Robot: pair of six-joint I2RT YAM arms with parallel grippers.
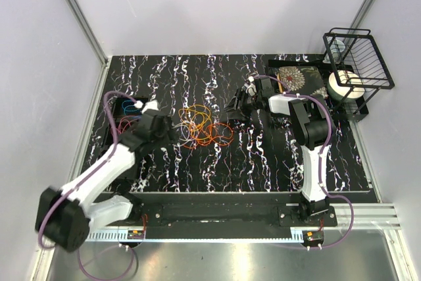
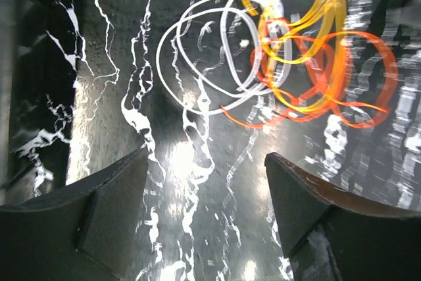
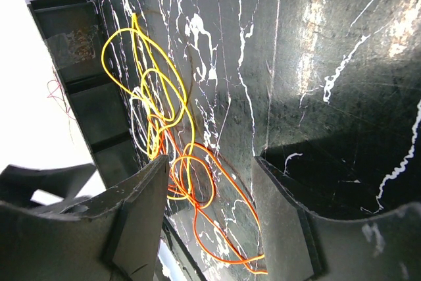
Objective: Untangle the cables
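Status: task approx. part-way, main work outstanding. The cables [image 1: 204,128] lie in one overlapping heap at mid-table, between the two arms, on the black marbled table [image 1: 263,156]. In the left wrist view the heap [image 2: 289,51] shows pale loops [image 2: 197,51] crossing under orange loops [image 2: 355,77] and yellow loops [image 2: 309,4]; these three colours are interlocked, so no separation is evident there. At the left edge of the top view, a blue strand [image 1: 133,105] and what looks like a red strand [image 1: 129,122] sit in or on a dark tray [image 1: 117,100], well apart from the heap (prob. already sorted out, though the tray contents are too small to confirm). Left gripper [image 1: 173,130]: jaws apart, nothing between them, positioned just beside the heap's left edge, with the pale loops directly ahead of the gap [image 2: 207,154]. Right gripper [image 1: 231,111]: jaws apart at the heap's right side; in its wrist view yellow and orange strands [image 3: 164,123] run beside the left-hand finger and one orange strand crosses the lower gap [image 3: 210,160], but the gap is too wide to be a clamp on a thin wire, so no grip is judged. Remaining: pull pale, orange and yellow apart into separate coils. Est. risk: dragging one loop moves the whole heap.
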